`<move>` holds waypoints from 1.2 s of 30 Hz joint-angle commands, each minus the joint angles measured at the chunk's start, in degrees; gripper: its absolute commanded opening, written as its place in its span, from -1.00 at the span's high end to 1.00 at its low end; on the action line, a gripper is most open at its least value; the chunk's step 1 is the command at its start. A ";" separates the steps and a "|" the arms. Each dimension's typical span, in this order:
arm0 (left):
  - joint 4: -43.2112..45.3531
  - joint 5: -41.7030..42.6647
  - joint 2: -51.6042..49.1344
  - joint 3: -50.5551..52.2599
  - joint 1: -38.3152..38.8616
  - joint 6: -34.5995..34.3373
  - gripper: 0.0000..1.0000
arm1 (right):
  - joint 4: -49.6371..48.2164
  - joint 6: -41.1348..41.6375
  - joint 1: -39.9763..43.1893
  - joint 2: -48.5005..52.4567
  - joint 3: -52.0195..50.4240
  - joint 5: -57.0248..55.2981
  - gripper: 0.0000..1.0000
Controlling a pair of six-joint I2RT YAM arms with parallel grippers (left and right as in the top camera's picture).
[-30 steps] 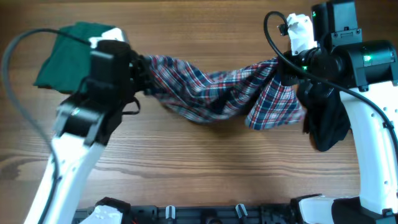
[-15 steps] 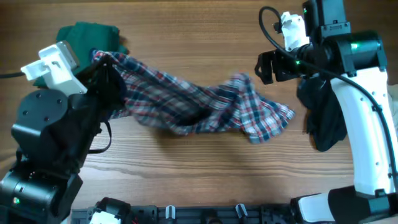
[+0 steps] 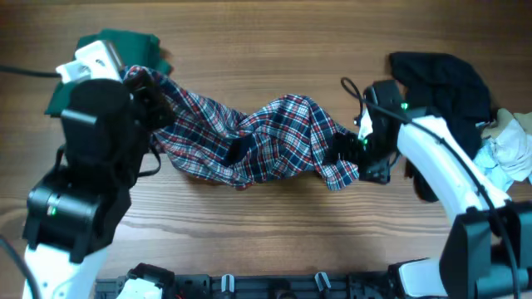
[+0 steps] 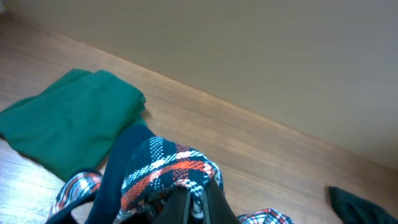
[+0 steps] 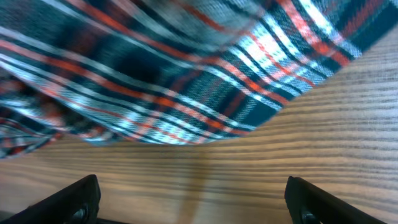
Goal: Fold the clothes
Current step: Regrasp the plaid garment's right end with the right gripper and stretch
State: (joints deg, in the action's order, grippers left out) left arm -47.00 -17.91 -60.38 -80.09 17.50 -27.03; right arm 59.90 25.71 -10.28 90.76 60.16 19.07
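Your plaid shirt (image 3: pixel 274 137) hangs bunched over the middle of the table (image 3: pixel 266 41), running from the upper left down to a loose corner at the right. Much of it hangs above the wood in rumpled folds. Its left end is gathered up at your left gripper (image 3: pixel 145 100).

From the left wrist camera you see that end of the shirt (image 4: pixel 165 174), with its navy trim, heaped over the left gripper (image 4: pixel 189 205). The fingers sit close together under the cloth, clamped on it.

Your right gripper (image 3: pixel 353 159) sits low at the shirt's right corner. In the right wrist view the right gripper (image 5: pixel 196 208) has its fingers wide apart with nothing between them. There is bare wood below, and the shirt's hem (image 5: pixel 155 68) lies just ahead of the fingertips.

The green garment (image 3: pixel 104 46) lies flat at the far left corner, just behind the left arm. The left wrist view shows the green garment (image 4: pixel 68 124) close beside the shirt's raised end. The black garment (image 3: pixel 440 75) is heaped at the far right, beyond the right arm. The pale pieces (image 3: pixel 509 149) are crumpled just beside it at the table's right edge.
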 commanded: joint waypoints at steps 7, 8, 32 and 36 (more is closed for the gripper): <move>0.39 -1.66 -5.33 -1.31 -0.42 1.14 0.92 | -16.00 -6.05 -11.82 -8.24 -11.85 -10.34 -0.63; 0.39 -1.66 -5.33 -1.31 -0.42 1.14 0.92 | -17.38 -6.03 -12.76 -8.13 -12.22 -12.76 -0.61; -0.50 -1.66 -5.31 -1.31 -0.42 1.11 0.92 | -30.60 -23.58 -13.29 -2.78 -18.29 -16.90 -0.30; -1.07 -1.66 -5.31 -1.31 -0.42 1.11 0.92 | -32.09 -23.34 -13.27 -0.28 -18.29 -17.14 0.13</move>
State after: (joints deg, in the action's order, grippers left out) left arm -47.86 -18.22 -65.76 -80.09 17.50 -27.00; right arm 28.36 2.42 -23.44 88.33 42.06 1.45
